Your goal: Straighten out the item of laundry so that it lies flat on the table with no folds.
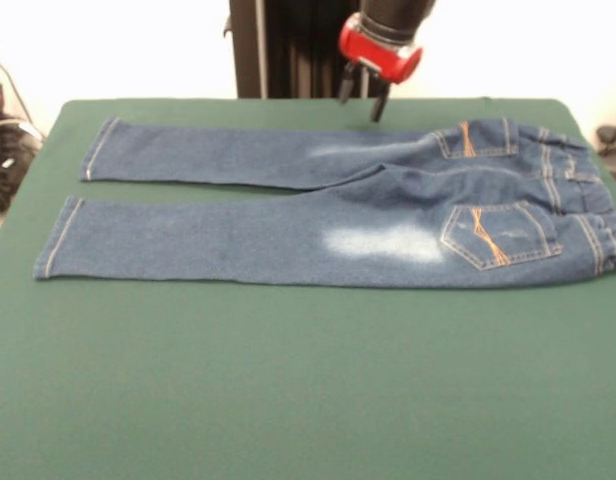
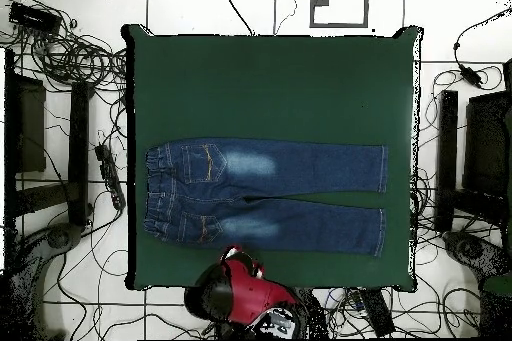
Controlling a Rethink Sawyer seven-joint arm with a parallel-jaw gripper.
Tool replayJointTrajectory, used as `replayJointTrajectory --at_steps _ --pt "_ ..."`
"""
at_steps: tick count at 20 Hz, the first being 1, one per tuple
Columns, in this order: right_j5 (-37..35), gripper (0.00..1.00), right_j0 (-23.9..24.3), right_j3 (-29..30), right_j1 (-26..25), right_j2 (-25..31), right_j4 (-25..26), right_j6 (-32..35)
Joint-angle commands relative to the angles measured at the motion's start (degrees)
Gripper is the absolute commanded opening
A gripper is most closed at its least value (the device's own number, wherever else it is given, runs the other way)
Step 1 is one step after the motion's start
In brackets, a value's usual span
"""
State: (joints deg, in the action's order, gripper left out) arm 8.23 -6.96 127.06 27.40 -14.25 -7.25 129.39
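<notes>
- We find the jeans [image 1: 328, 215] laid out across the middle of the green surface [image 1: 288, 390], back pockets up, waistband at the right of the front view, hems at the left.
- Both legs lie straight and apart, with a narrow strip of green between them. We see some bunching only at the elastic waistband.
- The gripper [image 1: 360, 98] hangs at the top centre of the front view, above the far edge of the surface, clear of the cloth. Its jaws stand a little apart and hold nothing.
- Handling, as we judge it: soft, light denim, limp, not fragile; the felt-like top would likely drag on it. It should pinch well at a hem, or at the waistband for a tug outward.
- No containers are in view.
- The task looks close to done.
</notes>
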Motion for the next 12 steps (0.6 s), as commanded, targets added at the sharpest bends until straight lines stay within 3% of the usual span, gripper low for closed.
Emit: replayJointTrajectory --at_steps 1,6,9,12 --pt "4.6 1.00 1.6 -7.2 -1.9 5.5 0.6 7.0" --pt "1.6 1.00 2.0 -7.7 -2.1 5.4 0.8 5.7" --pt "1.3 1.00 8.9 -7.1 -5.3 11.5 3.5 5.9" --pt "3.7 1.00 11.2 -8.6 -8.8 13.4 5.7 5.5"
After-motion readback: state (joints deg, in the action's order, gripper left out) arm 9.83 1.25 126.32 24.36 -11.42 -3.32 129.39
